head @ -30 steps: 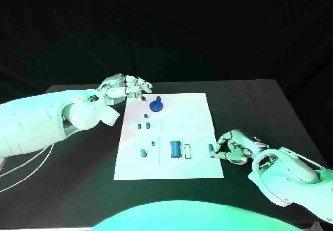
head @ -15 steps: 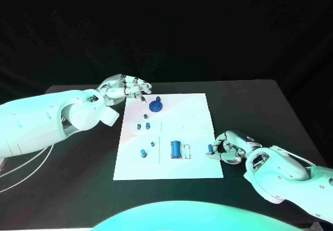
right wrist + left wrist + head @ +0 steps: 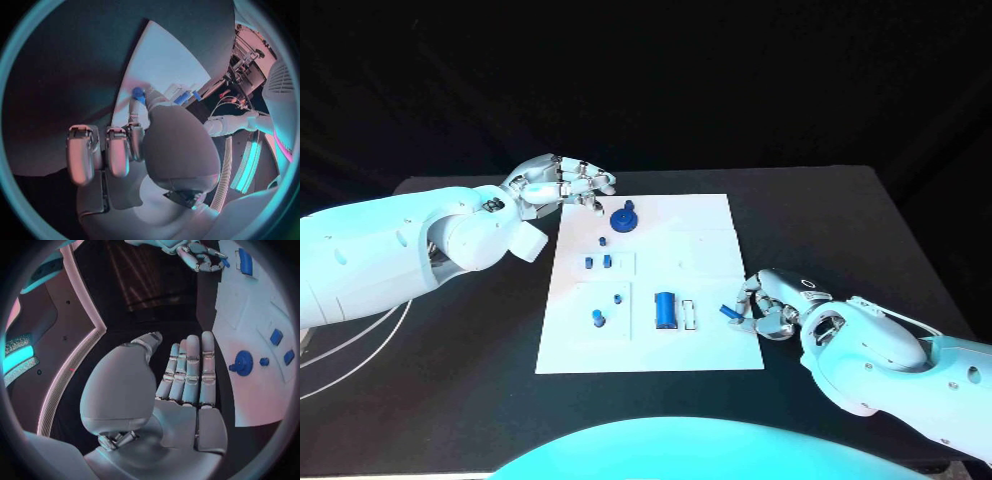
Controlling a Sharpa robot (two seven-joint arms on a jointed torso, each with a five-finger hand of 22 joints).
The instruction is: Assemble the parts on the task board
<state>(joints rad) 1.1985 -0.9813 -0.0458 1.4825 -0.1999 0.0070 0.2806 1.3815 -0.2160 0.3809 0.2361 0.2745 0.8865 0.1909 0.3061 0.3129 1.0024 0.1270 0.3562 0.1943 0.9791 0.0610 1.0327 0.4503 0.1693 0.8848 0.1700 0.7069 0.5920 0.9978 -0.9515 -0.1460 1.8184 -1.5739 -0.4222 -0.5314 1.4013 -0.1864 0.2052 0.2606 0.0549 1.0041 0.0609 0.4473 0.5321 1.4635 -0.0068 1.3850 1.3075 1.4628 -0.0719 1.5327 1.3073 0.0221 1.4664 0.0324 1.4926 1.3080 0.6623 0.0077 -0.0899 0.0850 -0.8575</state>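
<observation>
At the task board's (image 3: 687,262) right edge in the head view, the right hand (image 3: 764,305) pinches a small blue part (image 3: 728,311); the left hand (image 3: 565,182) hovers off the far left corner, fingers curled, holding nothing. Left wrist view: its fingers (image 3: 190,371) lie straight and together beside the board. Right wrist view: fingertips (image 3: 139,100) grip the part (image 3: 137,92) above the board.

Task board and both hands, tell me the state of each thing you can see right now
Task board: flat on the black table.
Round blue part: on the board's far end, untouched.
Long blue part: lying flat on the board.
Small blue part: pinched by the right hand.
Left hand: empty, fingers together, beside the board's far corner.
</observation>
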